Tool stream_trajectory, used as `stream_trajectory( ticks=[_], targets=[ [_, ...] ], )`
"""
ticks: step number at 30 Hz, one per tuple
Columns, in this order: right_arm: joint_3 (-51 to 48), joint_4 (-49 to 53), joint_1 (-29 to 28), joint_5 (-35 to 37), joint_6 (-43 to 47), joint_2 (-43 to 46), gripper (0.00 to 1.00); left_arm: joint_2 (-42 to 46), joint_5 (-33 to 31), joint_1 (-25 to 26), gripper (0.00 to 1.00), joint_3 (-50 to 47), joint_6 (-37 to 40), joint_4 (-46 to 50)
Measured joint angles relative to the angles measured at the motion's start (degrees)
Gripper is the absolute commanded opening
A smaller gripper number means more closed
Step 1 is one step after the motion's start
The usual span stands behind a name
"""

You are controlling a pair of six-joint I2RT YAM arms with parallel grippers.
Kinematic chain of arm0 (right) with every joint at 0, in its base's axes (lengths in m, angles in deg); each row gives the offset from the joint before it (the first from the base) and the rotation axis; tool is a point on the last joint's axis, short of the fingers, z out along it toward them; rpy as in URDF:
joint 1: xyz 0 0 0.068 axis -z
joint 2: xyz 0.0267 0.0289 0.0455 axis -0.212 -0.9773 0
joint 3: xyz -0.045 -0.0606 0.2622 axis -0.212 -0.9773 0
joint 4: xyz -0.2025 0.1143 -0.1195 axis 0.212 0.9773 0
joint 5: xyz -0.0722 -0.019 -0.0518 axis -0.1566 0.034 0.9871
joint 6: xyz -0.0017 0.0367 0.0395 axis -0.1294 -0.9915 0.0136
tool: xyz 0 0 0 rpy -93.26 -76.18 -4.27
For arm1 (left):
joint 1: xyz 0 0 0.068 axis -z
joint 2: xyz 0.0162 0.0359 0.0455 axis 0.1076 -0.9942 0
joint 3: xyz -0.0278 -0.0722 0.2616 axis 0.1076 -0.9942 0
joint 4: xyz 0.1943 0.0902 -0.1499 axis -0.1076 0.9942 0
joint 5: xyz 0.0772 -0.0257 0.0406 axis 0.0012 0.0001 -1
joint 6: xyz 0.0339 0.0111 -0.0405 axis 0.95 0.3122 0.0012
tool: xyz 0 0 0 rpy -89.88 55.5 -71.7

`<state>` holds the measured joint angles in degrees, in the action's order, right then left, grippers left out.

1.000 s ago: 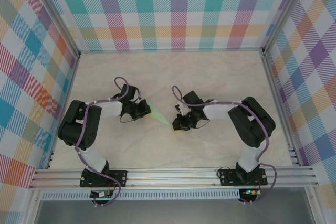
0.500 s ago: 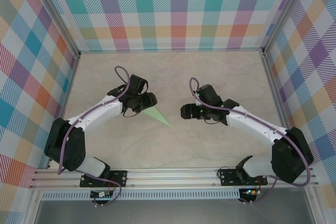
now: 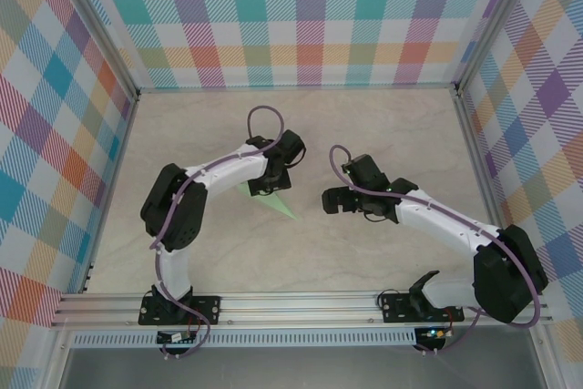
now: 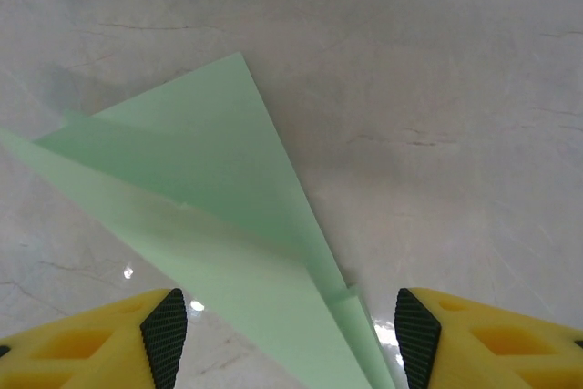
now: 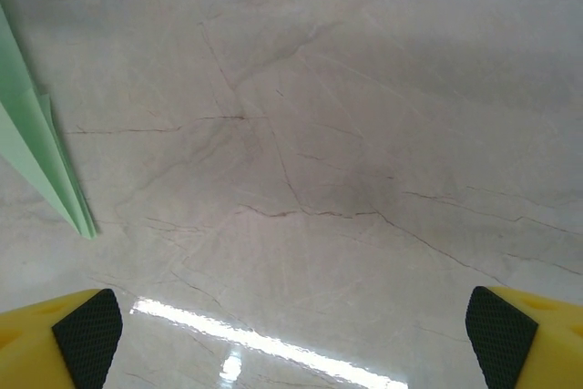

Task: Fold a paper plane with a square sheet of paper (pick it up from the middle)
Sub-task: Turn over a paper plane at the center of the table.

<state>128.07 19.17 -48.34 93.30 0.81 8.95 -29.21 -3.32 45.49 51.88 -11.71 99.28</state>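
**Paper plane [image 3: 279,206] flat on the desk, both jaws open**

My left arm [image 3: 214,175] is folded tight: shoulder link upright by its base, forearm reaching away from me and toward the centre, wrist bent down over the plane's wide tail. From the left wrist camera I see the two black pads [image 4: 164,325] well apart, with the green paper lying between them on the desk [image 3: 383,125], so the left jaws are open and not pinching it. My right arm [image 3: 446,223] is stretched low, elbow out near the right side, forearm running left toward the middle. The right jaws stand wide, pads [image 5: 88,334] at either corner of the wrist view with bare marble-patterned surface between them.

Checked walls [image 3: 291,15] close the left, far and right sides, and the aluminium rail [image 3: 301,302] runs along the near edge. I have open surface beyond both wrists up to the far wall, and a clear patch between the two bases.

The plane's long axis runs diagonally, tail under the left wrist, sharp tip aimed near-right. The tip stops near the right jaws without touching them; in the right wrist view it shows at the left edge.
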Motion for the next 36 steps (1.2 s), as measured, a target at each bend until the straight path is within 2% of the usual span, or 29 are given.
stream_trajectory(
  ticks=[2, 5, 15, 19, 25, 36],
  targets=[
    [-0.39, 0.02, 0.02, 0.57, 0.0, 0.0, 1.0, -2.86, -0.96, 0.0, 0.64, 2.25, -0.39, 1.68],
    [-0.63, 0.02, 0.07, 1.09, 0.0, 0.0, 1.0, -4.31, -1.77, 0.0, 0.53, 3.17, -0.76, 3.39],
    [-0.83, 0.17, 0.07, 1.73, -0.28, 0.11, 0.99, -3.89, -1.2, 0.04, 0.35, 2.69, -2.34, 5.31],
    [-0.83, 0.35, 0.07, 1.7, -0.74, 0.61, 0.99, -0.68, -0.7, 0.22, 0.23, -0.7, -3.74, 5.01],
    [-0.94, 0.52, 0.07, 1.68, -0.94, 0.72, 0.99, 5.75, -0.59, 0.52, 0.0, -4.46, -6.16, 4.72],
    [-1.92, 0.7, 0.07, 1.9, -1.31, 3.43, 0.99, 13.79, 0.74, 0.74, 0.0, -6.08, -6.45, 2.8]
  ],
)
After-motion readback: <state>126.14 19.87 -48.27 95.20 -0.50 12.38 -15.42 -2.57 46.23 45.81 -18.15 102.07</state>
